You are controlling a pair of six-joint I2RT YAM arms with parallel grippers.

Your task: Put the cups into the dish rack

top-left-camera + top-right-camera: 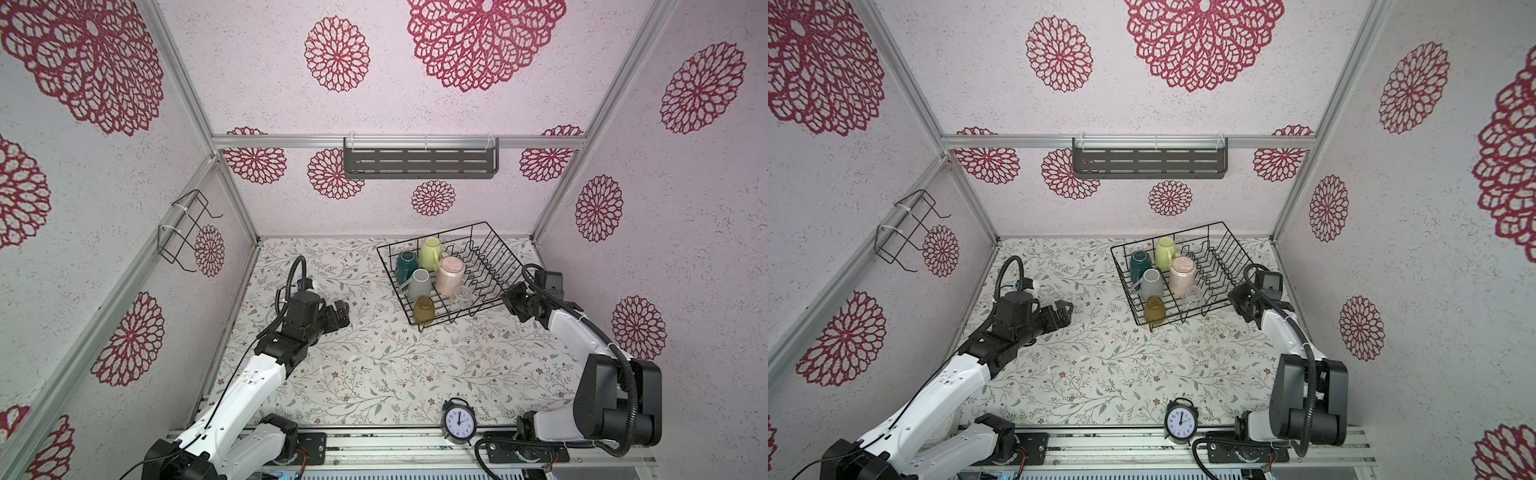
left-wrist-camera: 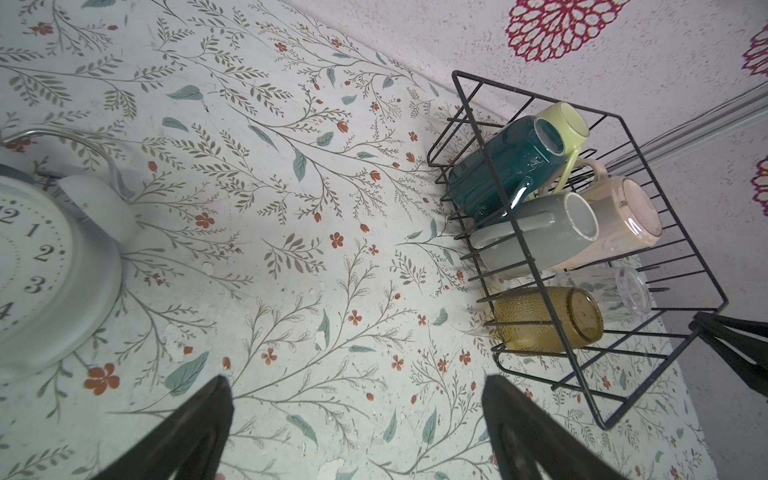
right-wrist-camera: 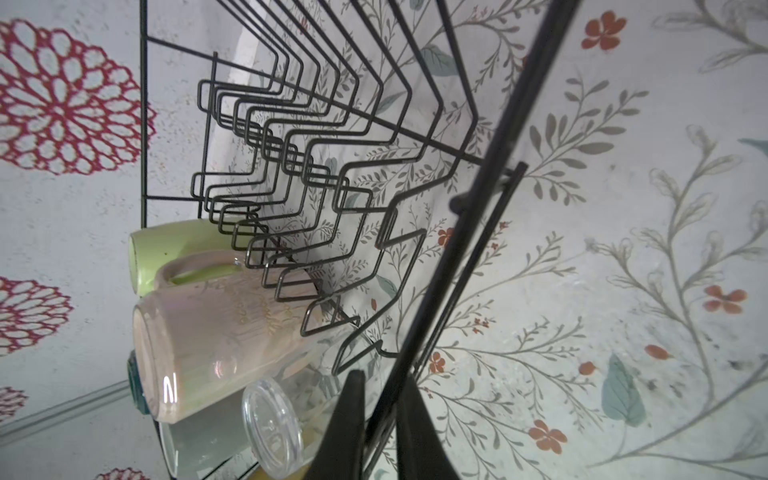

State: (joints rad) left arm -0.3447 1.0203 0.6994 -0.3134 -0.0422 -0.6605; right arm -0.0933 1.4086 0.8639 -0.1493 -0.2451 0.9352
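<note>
Cups (image 1: 419,282) inverted to drain in dish rack (image 1: 431,235); right pincer (image 3: 382,386) pinches its rim wire beside them, probably steadying it; left pincer (image 2: 357,380) spread, well apart.

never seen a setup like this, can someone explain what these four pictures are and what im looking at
It is a robot with two arms working at a table inside a walled booth. Two pictures come from a camera pair overhead and show nearly the same whole scene. The other two come from a small camera on each arm's wrist, looking past its end effector, the two-fingered clamp at the tip.

On the flowery table stand a black wire dish rack and an alarm clock. Six cups sit upside down in the rack: a pink mug, teal mug, yellow-green mug, grey mug, amber tumbler and clear glass.

The left end effector is open and empty. The right end effector is shut, apparently on a wire at the rack's edge.
</note>
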